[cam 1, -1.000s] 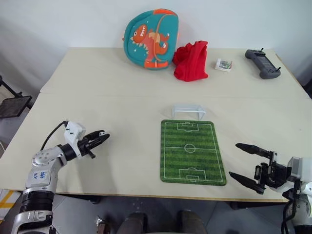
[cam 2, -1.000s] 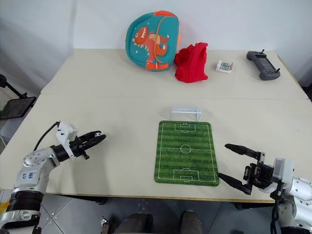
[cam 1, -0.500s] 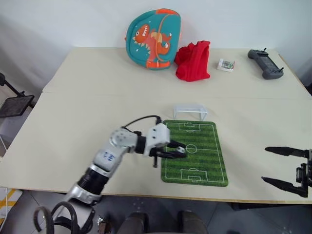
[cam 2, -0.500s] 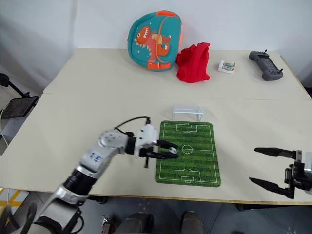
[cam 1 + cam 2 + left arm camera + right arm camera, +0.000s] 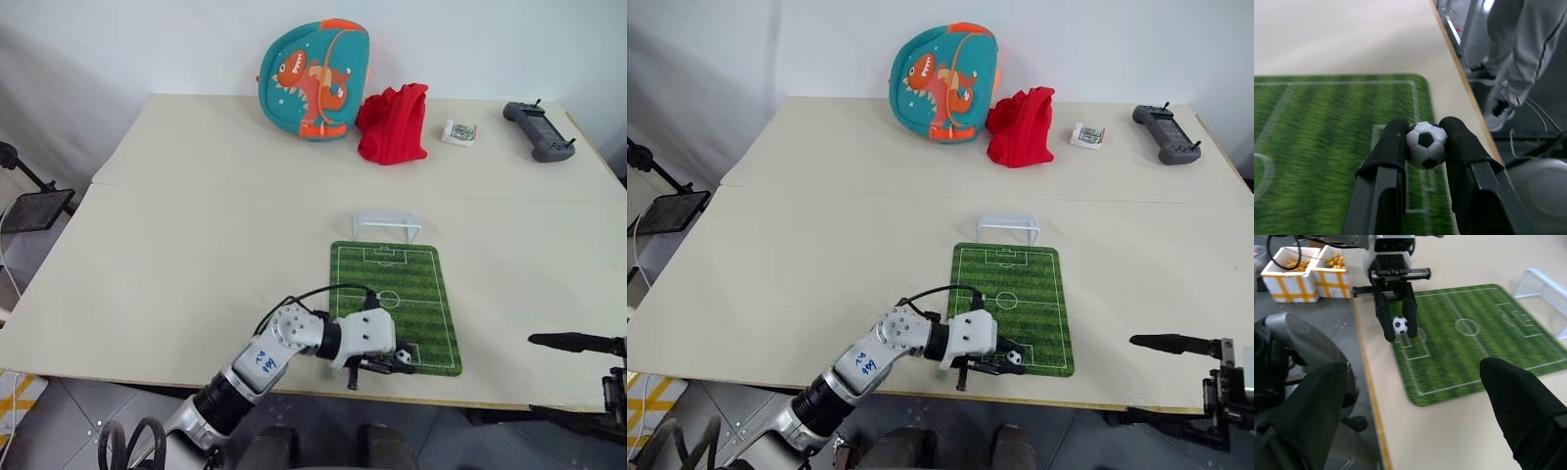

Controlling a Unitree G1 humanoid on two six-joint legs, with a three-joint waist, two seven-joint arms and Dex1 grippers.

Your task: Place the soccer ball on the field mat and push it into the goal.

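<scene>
The left claw (image 5: pixel 392 361) sits low in the centre of the head view, its two black fingers pinched on the soccer ball (image 5: pixel 1425 144) — the ball is held between the tips, over the near end of the field mat (image 5: pixel 396 305), by the penalty box nearest the bench's (image 5: pixel 196 235) front edge. From the left wrist view the ball fills the gap between the pads, with the mat's white lines beneath it. The mat lies flat in the lower middle of the frame, long side running away from the robot. The goal (image 5: pixel 387 225) stands just beyond the mat's far short edge, at the middle of the frame.

The right claw (image 5: pixel 1176 382) shows at the lower right corner, off the bench's front edge, its fingers spread wide with nothing between them — well apart from the mat.

Along the top of the frame: a teal dinosaur backpack (image 5: pixel 313 78), a red cloth (image 5: pixel 394 122) touching it, a small box (image 5: pixel 459 131), and a grey controller (image 5: pixel 538 129) at the upper right.
</scene>
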